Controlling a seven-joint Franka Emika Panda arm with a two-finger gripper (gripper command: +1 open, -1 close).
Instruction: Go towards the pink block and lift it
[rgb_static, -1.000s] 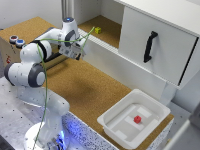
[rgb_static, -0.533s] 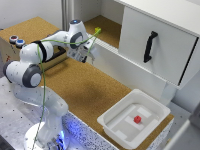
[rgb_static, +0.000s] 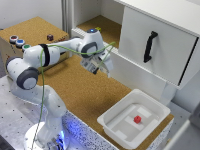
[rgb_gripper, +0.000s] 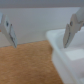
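The pink block (rgb_static: 137, 119) lies in the white tray (rgb_static: 113, 124), well apart from the spread, empty jaws.

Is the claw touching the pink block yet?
Apart. The exterior view shows the claw in the air above the cork surface, well away from the pink block lying in the white tray.

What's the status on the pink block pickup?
Gripper jaws open, empty, above cork. Pink block in white tray, untouched. Path looks clear.
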